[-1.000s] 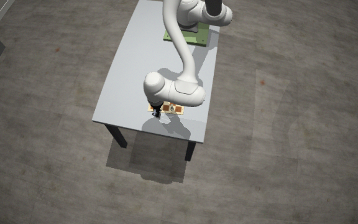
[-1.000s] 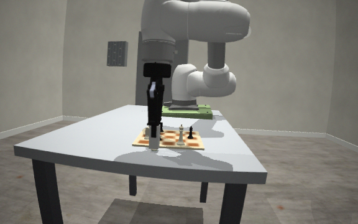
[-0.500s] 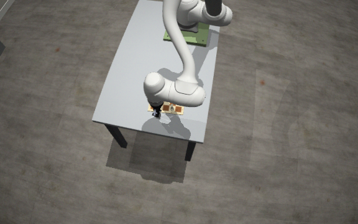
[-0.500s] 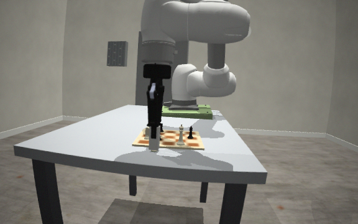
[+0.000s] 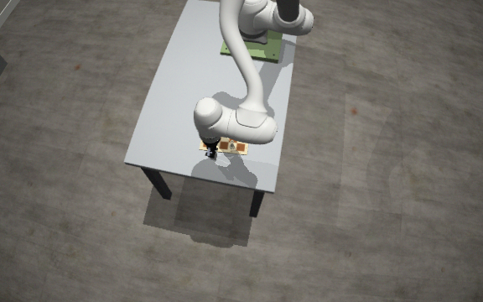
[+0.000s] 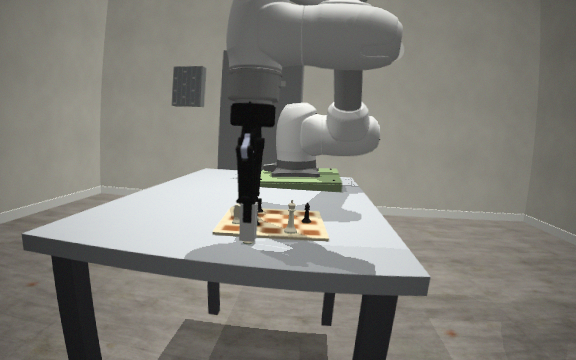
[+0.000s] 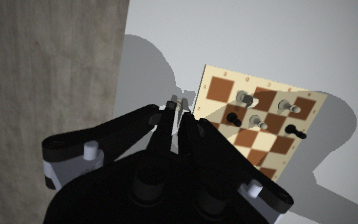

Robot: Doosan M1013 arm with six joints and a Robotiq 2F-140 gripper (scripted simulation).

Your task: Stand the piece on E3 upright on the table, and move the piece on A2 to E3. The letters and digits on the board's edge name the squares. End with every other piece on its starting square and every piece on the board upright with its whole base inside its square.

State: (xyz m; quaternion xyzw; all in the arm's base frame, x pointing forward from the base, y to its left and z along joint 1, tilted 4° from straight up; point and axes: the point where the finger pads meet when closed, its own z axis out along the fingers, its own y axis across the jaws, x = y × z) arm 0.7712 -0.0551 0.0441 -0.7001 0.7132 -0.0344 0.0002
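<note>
My gripper (image 6: 248, 212) points straight down just off the near left edge of the chessboard (image 6: 272, 225). It is shut on a pale chess piece (image 6: 247, 227), which hangs upright with its base at or just above the grey table top, beside the board and not on it. The wrist view shows the same piece (image 7: 175, 107) pinched between my fingertips, with the board (image 7: 255, 120) to the right. From above, the arm hides most of the board (image 5: 224, 146), and my gripper (image 5: 210, 153) sits at its left end.
Still standing on the board are a tall white piece (image 6: 291, 217), a black pawn (image 6: 306, 213), a pale piece (image 6: 236, 214) at the left and a dark piece partly behind my fingers. The table's front edge (image 6: 225, 272) is close by. The arm's green base plate (image 6: 300, 179) is at the far end.
</note>
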